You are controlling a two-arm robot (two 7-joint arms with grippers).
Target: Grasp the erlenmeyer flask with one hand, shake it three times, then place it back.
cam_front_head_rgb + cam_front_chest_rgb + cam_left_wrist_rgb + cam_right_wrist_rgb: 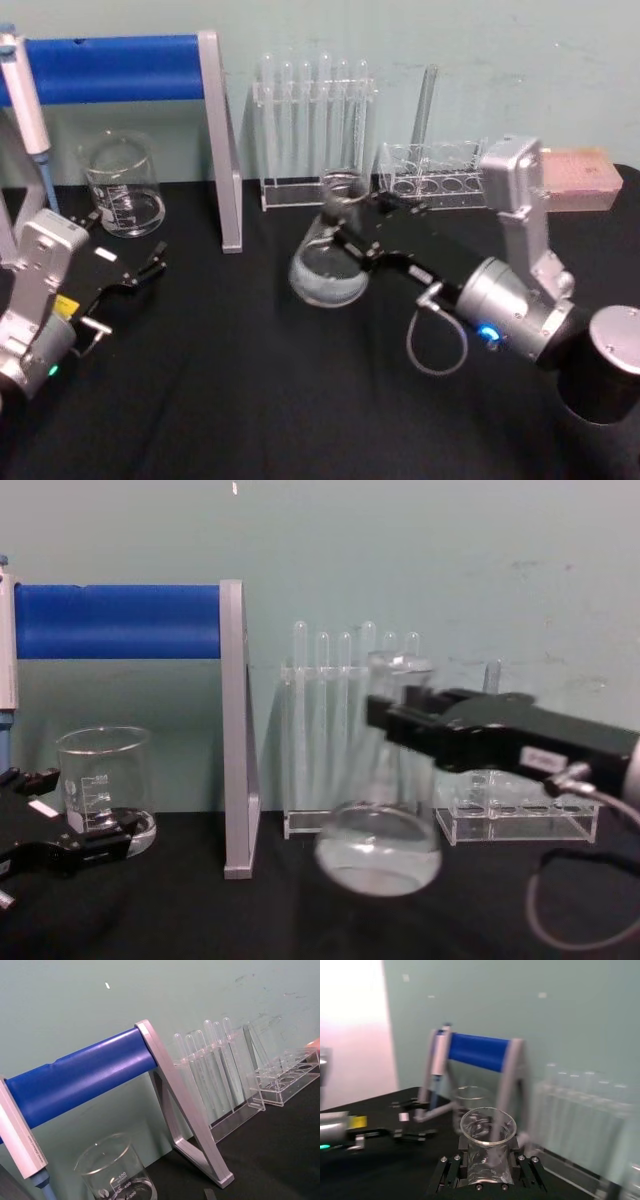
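Two black fingers [425, 732] of the right gripper [348, 213] are clamped around the narrow neck of the clear glass conical erlenmeyer flask [326, 268], just below its flared rim. The flask is held tilted over the middle of the black tabletop [250, 390]. Its wide round base swings toward the robot's left and near side while its neck leans back toward the wall. In the right wrist view its open mouth [487, 1127] sits between the two finger mounts.

Just behind the flask stands a clear acrylic rack of thin upright test tubes [315, 120]. A lower clear rack with round holes [435, 178] stands to its right, and a pale pink box [585, 180] lies beyond that. To the flask's left rises the grey metal leg of a stand with a blue crossbar [110, 66]. A clear graduated glass beaker [122, 190] sits under that bar, well apart from the flask.

The left gripper [140, 272] rests low over the tabletop near the beaker, its fingers spread and holding nothing.
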